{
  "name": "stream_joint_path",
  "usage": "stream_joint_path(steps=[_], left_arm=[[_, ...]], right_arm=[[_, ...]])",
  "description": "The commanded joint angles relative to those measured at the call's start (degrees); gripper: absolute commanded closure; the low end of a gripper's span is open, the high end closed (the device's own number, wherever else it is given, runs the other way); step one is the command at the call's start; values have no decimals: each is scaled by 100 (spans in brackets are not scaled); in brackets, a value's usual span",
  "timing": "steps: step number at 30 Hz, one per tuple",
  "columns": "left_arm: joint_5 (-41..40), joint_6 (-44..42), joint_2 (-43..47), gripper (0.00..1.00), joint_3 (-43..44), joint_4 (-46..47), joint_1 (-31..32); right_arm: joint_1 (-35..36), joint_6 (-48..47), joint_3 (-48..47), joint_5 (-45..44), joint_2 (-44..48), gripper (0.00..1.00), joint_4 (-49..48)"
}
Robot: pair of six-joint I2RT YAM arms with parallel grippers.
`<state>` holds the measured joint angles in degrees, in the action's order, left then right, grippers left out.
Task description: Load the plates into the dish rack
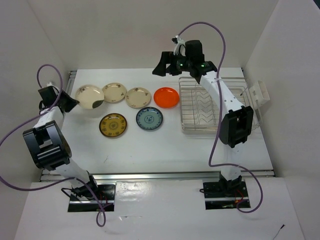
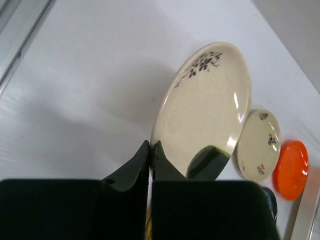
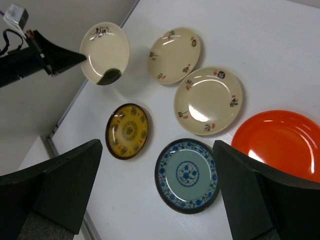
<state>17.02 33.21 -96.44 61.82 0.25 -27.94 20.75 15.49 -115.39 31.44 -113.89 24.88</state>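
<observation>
Left gripper [image 2: 151, 148] pinched shut on the rim of the held cream plate [image 2: 205, 110]; right gripper [image 3: 157, 150] with its jaws wide apart.

In the left wrist view the held cream plate tilts away from the jaws toward one o'clock. From above it sits at ten o'clock on the table [image 1: 165, 150]. At its three o'clock lie the second cream plate [image 1: 114, 92], the third cream plate [image 1: 138, 97] and the orange plate [image 1: 166, 97]. The yellow-brown plate [image 1: 112, 125] and the blue-grey plate [image 1: 149, 119] lie at their six o'clock. The dish rack [image 1: 192, 107] stands at the table's three o'clock, with the right gripper over its eleven o'clock corner.
</observation>
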Motion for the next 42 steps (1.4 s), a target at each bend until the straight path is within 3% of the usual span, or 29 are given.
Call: stream_joint_path(steps=[1, 6, 10, 17, 26, 27, 31, 32, 33, 36, 37, 38, 41, 42], left_arm=[[794, -1139, 600, 100, 409, -314, 26], [1960, -1668, 794, 100, 875, -964, 157], [2595, -2125, 794, 100, 1305, -1448, 814], [3000, -2099, 741, 100, 1499, -1222, 1879], [3335, -2108, 451, 100, 1894, -1168, 2460], [3395, -2108, 451, 100, 1895, -1116, 2460], [3457, -1994, 451, 100, 1965, -930, 2460], [3527, -1994, 373, 100, 2044, -930, 2460], [3528, -1994, 302, 100, 2044, -1009, 2513], [3344, -2152, 241, 100, 2176, -1272, 2575], [3291, -2248, 240, 93, 2237, -1343, 2627], [3212, -2310, 240, 63, 2238, -1422, 2627], [2993, -2582, 301, 33, 2370, -1800, 2627], [2914, -2705, 302, 4, 2430, -1853, 2627]], right_arm=[[52, 280, -264, 775, -81, 0, -441], [104, 403, -264, 1118, -265, 0, -835], [210, 569, -317, 1355, -371, 0, -1231], [561, 412, -372, 1356, -705, 0, -1240], [755, -730, 315, 1497, -521, 1, -950], [833, -809, 481, 1392, -460, 4, -950], [904, -1100, 623, 1031, -459, 47, -618], [904, -1161, 554, 961, -459, 64, -555], [904, -1162, 553, 812, -459, 98, -555], [904, -1302, 553, 514, -354, 100, -405], [904, -1398, 553, 373, -197, 100, -405], [904, -1504, 553, 241, -126, 100, -292], [843, -2092, 553, -418, 243, 100, -160], [712, -2267, 553, -567, 348, 100, -107]])
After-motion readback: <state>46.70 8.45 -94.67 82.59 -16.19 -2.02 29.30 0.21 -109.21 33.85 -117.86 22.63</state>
